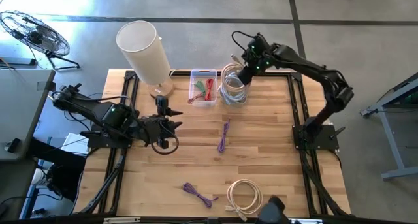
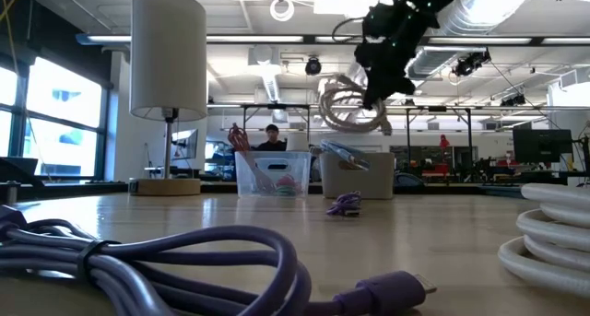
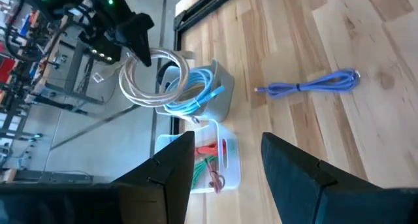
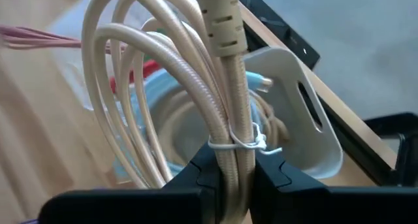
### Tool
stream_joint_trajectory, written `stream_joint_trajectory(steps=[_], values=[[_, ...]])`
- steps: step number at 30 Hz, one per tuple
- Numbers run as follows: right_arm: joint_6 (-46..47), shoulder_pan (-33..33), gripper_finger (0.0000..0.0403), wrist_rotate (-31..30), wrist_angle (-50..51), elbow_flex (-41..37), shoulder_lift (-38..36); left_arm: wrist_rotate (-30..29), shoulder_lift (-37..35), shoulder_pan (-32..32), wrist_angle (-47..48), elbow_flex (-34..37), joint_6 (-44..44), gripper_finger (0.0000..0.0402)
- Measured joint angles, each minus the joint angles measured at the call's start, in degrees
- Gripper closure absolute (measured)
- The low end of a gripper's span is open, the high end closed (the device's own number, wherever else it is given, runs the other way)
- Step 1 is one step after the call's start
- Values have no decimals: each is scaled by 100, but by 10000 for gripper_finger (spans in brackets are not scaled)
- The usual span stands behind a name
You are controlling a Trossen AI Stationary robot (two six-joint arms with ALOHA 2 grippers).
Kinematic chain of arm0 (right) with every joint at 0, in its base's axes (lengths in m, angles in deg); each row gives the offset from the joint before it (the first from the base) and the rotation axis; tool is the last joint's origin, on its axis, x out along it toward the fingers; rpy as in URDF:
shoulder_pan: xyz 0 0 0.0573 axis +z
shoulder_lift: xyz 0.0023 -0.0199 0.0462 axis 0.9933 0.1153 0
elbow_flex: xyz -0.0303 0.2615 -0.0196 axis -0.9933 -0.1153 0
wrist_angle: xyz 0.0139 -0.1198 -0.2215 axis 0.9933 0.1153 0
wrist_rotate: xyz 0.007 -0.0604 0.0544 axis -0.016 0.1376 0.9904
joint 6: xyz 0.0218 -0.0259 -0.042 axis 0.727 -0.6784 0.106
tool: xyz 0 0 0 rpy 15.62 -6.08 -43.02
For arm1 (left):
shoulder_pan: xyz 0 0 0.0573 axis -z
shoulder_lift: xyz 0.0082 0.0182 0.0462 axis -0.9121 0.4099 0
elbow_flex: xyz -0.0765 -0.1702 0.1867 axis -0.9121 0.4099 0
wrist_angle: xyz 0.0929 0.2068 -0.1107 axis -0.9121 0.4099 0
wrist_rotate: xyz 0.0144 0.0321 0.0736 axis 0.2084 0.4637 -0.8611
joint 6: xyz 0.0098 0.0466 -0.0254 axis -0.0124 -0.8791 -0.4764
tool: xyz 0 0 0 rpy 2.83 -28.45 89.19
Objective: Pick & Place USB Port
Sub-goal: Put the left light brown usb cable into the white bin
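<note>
Two fingers of the right gripper [image 4: 228,175] are closed on a coiled beige cable [image 4: 163,87], held above the grey bin [image 1: 234,92] at the table's far edge. The right arm is stretched inward over it. The coil hangs loop-down, tilted. The left gripper [image 3: 225,162] is parted, empty, over the table's left.

Beige cable coil [image 3: 155,80] above grey bin [image 3: 219,93]

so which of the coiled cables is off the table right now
The beige cable coil pinched in the right gripper, hanging above the grey bin. The other beige coil and both purple cables lie on the wood.
</note>
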Motion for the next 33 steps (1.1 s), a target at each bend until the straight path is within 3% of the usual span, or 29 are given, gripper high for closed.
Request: stream_joint_trajectory(steps=[16, 33], values=[[-32, -281, 372, 102, -158, 2, 973, 7, 2, 0, 322, 0, 9, 229], [-39, -423, 374, 75, -176, 2, 1480, 11, 2, 0, 353, 0, 17, 229]])
